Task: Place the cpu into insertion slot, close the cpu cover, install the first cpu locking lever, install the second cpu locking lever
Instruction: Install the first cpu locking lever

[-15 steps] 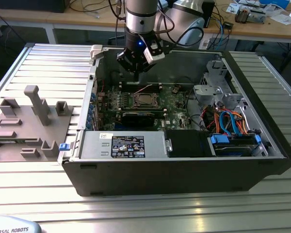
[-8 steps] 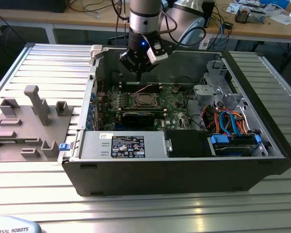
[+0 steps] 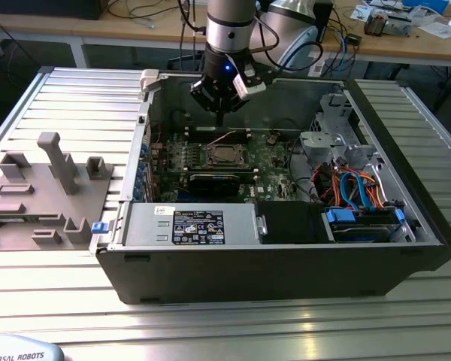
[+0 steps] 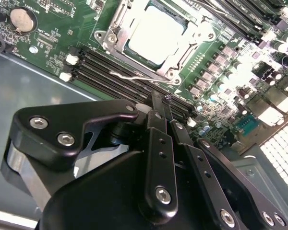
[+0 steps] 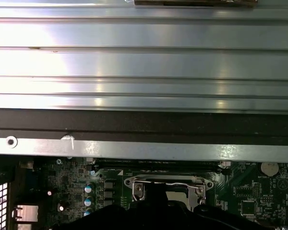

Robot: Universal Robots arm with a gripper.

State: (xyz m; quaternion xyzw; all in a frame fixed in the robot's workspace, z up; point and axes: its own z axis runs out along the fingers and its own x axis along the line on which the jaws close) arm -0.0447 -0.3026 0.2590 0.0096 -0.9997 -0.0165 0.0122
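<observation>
Above the open computer case [image 3: 406,248], the gripper [image 3: 219,114] hangs with its fingers pressed together, holding nothing. At its six o'clock, the cpu [image 4: 156,32] sits in its slot under the closed cpu cover [image 4: 116,39].

Socket [image 5: 165,188] half hidden behind gripper body in first wrist view; cpu cover [image 4: 153,38] cut off at second wrist view's edge.

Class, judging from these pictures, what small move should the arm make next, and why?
Probably lower the gripper toward the wire lever beside the cpu cover. The cpu already sits in its socket under the closed cover, and the shut gripper hangs above it empty.
</observation>
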